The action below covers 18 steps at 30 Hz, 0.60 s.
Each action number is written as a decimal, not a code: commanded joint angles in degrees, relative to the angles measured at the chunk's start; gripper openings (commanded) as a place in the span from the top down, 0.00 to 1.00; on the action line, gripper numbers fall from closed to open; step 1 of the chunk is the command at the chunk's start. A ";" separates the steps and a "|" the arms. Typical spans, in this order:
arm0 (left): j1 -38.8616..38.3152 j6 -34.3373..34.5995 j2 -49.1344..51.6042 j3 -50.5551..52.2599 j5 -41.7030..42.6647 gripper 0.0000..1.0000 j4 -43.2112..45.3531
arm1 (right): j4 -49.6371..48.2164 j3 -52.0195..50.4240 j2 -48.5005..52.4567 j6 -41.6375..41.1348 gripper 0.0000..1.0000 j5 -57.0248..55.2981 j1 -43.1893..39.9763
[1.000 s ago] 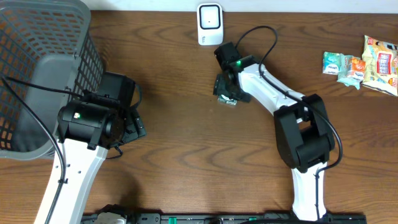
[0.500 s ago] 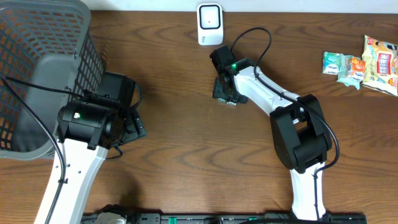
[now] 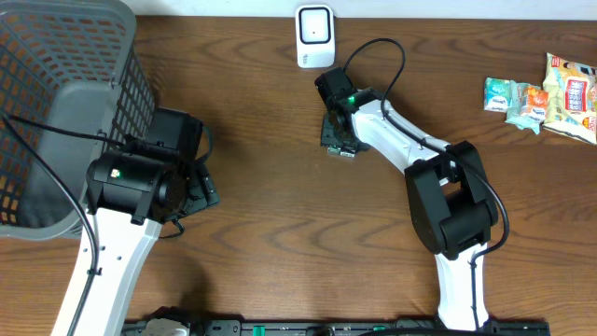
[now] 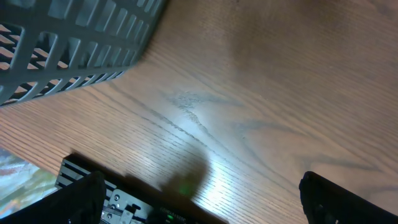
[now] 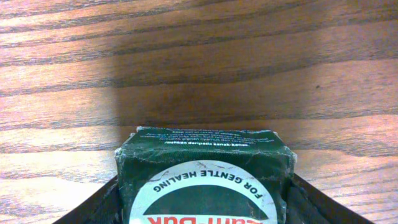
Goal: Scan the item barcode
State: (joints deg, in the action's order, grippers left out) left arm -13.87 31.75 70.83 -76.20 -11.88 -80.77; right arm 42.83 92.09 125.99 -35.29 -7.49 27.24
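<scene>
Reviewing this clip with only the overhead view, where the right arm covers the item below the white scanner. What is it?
Observer: The right wrist view shows a dark green box with a round white label reading "FOR GENTLE HEALING".
Operator: Is the right claw around it?
Observer: Yes, the fingers of the right claw flank both its sides; whether the grip is firm I cannot tell.
Operator: And the left claw?
Observer: The left wrist view shows the left claw open, with bare table and part of a black metal rail between its fingers.

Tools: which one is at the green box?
The right tool, below the scanner: its fingers flank the green box. The left tool hangs open by the basket.
</scene>
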 commanded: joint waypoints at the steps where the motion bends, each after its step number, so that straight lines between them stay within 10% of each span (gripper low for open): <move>1: 0.28 0.72 -0.11 -0.02 0.31 0.02 -0.15 | 0.68 -0.04 -0.11 0.66 0.41 0.55 0.17; 18: 0.28 0.72 -0.11 -0.02 0.31 0.02 -0.15 | -2.21 0.15 -6.91 2.93 0.46 -0.13 0.17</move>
State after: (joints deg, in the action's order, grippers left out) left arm -13.87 31.75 70.83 -76.20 -11.88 -80.77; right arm 41.45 92.09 122.85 -34.57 -7.07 27.24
